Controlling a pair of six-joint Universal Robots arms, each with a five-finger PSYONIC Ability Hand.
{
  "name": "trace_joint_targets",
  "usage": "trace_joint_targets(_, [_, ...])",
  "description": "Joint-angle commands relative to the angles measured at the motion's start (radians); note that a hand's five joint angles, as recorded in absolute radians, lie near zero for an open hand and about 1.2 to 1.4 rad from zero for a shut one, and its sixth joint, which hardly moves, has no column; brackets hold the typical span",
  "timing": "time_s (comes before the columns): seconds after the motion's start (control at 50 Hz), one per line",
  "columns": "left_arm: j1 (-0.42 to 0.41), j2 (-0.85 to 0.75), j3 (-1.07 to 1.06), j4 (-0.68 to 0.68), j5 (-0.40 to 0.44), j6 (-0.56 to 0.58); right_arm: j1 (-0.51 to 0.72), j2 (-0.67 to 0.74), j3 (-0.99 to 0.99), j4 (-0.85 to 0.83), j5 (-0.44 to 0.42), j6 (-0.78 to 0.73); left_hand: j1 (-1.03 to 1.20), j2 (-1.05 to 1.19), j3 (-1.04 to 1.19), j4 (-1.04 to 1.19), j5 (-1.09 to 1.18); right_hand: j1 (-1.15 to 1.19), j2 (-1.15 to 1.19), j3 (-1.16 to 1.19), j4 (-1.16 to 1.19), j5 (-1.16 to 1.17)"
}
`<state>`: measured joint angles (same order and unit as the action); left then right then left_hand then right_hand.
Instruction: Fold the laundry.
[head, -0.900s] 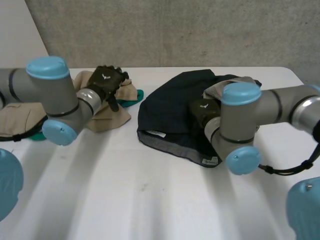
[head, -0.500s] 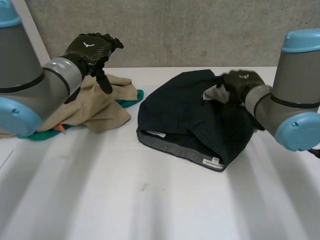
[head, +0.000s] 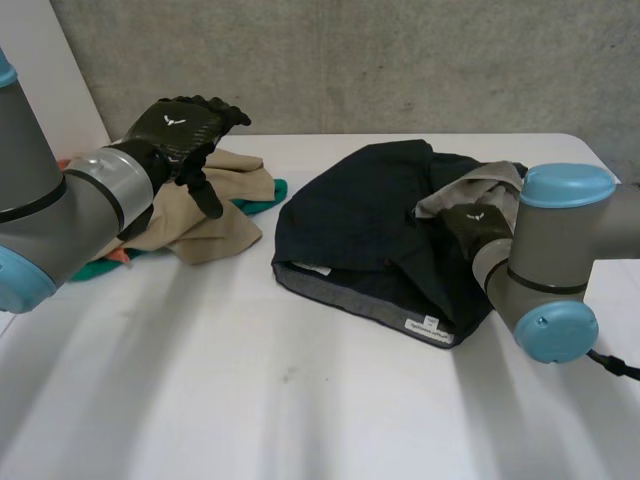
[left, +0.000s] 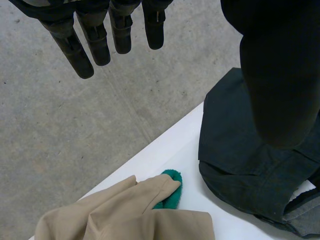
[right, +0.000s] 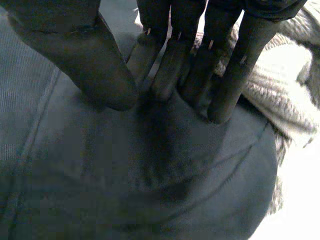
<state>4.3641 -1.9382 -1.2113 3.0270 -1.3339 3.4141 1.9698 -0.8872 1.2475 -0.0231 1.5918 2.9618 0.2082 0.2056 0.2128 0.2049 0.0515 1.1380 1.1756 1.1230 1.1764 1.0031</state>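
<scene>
A dark navy garment (head: 350, 220) lies crumpled at the table's middle right, its grey hem with a label facing the front. My right hand (head: 470, 225) rests on its right part. In the right wrist view the right hand (right: 75, 55) has thumb and fingers partly closed over the navy garment (right: 155, 140). My left hand (head: 180, 125) hovers above a beige cloth (head: 210, 215) at the left. In the left wrist view the left hand (left: 95, 40) is open with straight fingers and holds nothing, high over the beige cloth (left: 125, 217).
A green cloth (head: 265, 198) peeks from under the beige one, also seen as the green cloth (left: 170, 185) by the navy garment (left: 235, 165). A pale knit cloth (head: 470, 190) lies beside my right hand, the same knit cloth (right: 280, 85) at its fingertips. A concrete wall stands behind the table (head: 300, 400).
My right hand has moved to the right over the navy garment and partly closed. My left hand rose off the beige pile earlier and now hovers nearly still.
</scene>
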Motion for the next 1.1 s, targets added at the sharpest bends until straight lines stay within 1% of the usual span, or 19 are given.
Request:
trace_joint_targets(0.02, [0.005, 0.005, 0.001, 0.001, -0.001, -0.001, 0.003, -0.116, -0.04, 0.043, -0.102, 0.003, -0.027, -0.024, -0.032, -0.024, -0.045, 0.258, 0.221, 0.273, 0.22, 0.219])
trace_joint_targets(0.08, [0.008, 0.007, 0.001, 0.001, 0.002, -0.001, -0.005, -0.182, -0.08, 0.051, -0.108, 0.009, -0.027, -0.024, -0.032, -0.024, -0.045, 0.258, 0.221, 0.273, 0.22, 0.219])
trace_joint_targets(0.12, [0.009, 0.011, -0.001, 0.0, -0.001, -0.001, -0.012, -0.219, -0.131, 0.069, -0.105, 0.014, -0.027, -0.024, -0.032, -0.024, -0.045, -0.069, -0.107, -0.054, -0.108, -0.109])
trace_joint_targets(0.18, [0.011, 0.021, -0.008, 0.001, 0.002, -0.004, -0.031, -0.199, -0.204, 0.139, -0.084, -0.013, -0.027, -0.024, -0.032, -0.024, -0.045, -0.589, -0.626, -0.574, -0.627, -0.628])
trace_joint_targets(0.24, [0.008, 0.025, -0.017, 0.001, 0.004, -0.006, -0.054, -0.159, -0.269, 0.192, -0.061, -0.058, -0.027, -0.024, -0.032, -0.024, -0.045, -0.649, -0.687, -0.634, -0.688, -0.689])
trace_joint_targets(0.34, [-0.004, 0.022, -0.021, 0.003, 0.009, -0.004, -0.097, -0.043, -0.391, 0.267, -0.023, -0.162, -0.027, -0.024, -0.032, -0.024, -0.045, -0.731, -0.769, -0.716, -0.77, -0.771])
trace_joint_targets(0.42, [-0.017, 0.016, -0.019, 0.003, 0.009, -0.004, -0.135, 0.055, -0.45, 0.287, -0.029, -0.196, -0.027, -0.024, -0.032, -0.024, -0.045, -0.752, -0.79, -0.737, -0.79, -0.792])
trace_joint_targets(0.48, [-0.021, 0.013, -0.014, 0.006, 0.01, -0.006, -0.152, 0.108, -0.471, 0.287, -0.038, -0.19, -0.03, -0.027, -0.035, -0.027, -0.048, -0.755, -0.793, -0.74, -0.793, -0.795])
trace_joint_targets(0.56, [-0.032, 0.004, -0.008, 0.016, 0.013, -0.006, -0.169, 0.165, -0.477, 0.267, -0.067, -0.168, -0.034, -0.031, -0.038, -0.03, -0.051, -0.711, -0.749, -0.696, -0.75, -0.751])
trace_joint_targets(0.62, [-0.046, -0.01, -0.001, 0.032, 0.016, -0.006, -0.178, 0.186, -0.471, 0.189, -0.095, -0.135, -0.034, -0.031, -0.038, -0.03, -0.051, -0.176, -0.213, -0.161, -0.214, -0.215])
trace_joint_targets(0.64, [-0.054, -0.021, 0.007, 0.041, 0.019, -0.006, -0.18, 0.186, -0.461, 0.163, -0.105, -0.115, -0.034, -0.031, -0.038, -0.03, -0.051, 0.073, 0.036, 0.088, 0.035, 0.034])
trace_joint_targets(0.66, [-0.058, -0.03, 0.012, 0.044, 0.021, -0.006, -0.18, 0.186, -0.456, 0.146, -0.114, -0.103, -0.034, -0.031, -0.038, -0.03, -0.051, 0.207, 0.169, 0.222, 0.168, 0.167])
trace_joint_targets(0.68, [-0.063, -0.038, 0.016, 0.046, 0.022, -0.006, -0.177, 0.185, -0.45, 0.135, -0.121, -0.093, -0.034, -0.031, -0.038, -0.03, -0.051, 0.258, 0.22, 0.273, 0.219, 0.218])
trace_joint_targets(0.76, [-0.097, -0.097, 0.067, 0.044, 0.019, -0.004, -0.172, 0.12, -0.402, 0.137, -0.183, -0.043, -0.034, -0.031, -0.038, -0.03, -0.051, 0.258, 0.221, 0.273, 0.22, 0.219])
trace_joint_targets(0.78, [-0.107, -0.117, 0.09, 0.041, 0.016, -0.004, -0.169, 0.084, -0.373, 0.141, -0.212, -0.027, -0.034, -0.031, -0.038, -0.03, -0.051, 0.258, 0.221, 0.273, 0.22, 0.219])
trace_joint_targets(0.84, [-0.123, -0.151, 0.125, 0.036, 0.004, -0.006, -0.163, 0.007, -0.324, 0.138, -0.256, -0.009, -0.034, -0.031, -0.038, -0.03, -0.051, 0.258, 0.221, 0.273, 0.22, 0.219])
trace_joint_targets(0.86, [-0.133, -0.175, 0.154, 0.032, -0.008, -0.015, -0.155, -0.057, -0.294, 0.137, -0.272, -0.001, -0.034, -0.031, -0.038, -0.03, -0.051, 0.258, 0.221, 0.273, 0.22, 0.219])
trace_joint_targets(0.98, [-0.176, -0.292, 0.307, 0.0, -0.074, -0.093, -0.141, -0.289, -0.215, 0.126, -0.302, 0.054, -0.034, -0.031, -0.038, -0.03, -0.051, 0.258, 0.221, 0.273, 0.22, 0.219])
trace_joint_targets(1.1, [-0.216, -0.406, 0.455, -0.071, -0.096, -0.168, -0.129, -0.42, -0.189, 0.149, -0.319, 0.091, -0.034, -0.031, -0.038, -0.03, -0.051, 0.258, 0.221, 0.273, 0.22, 0.219])
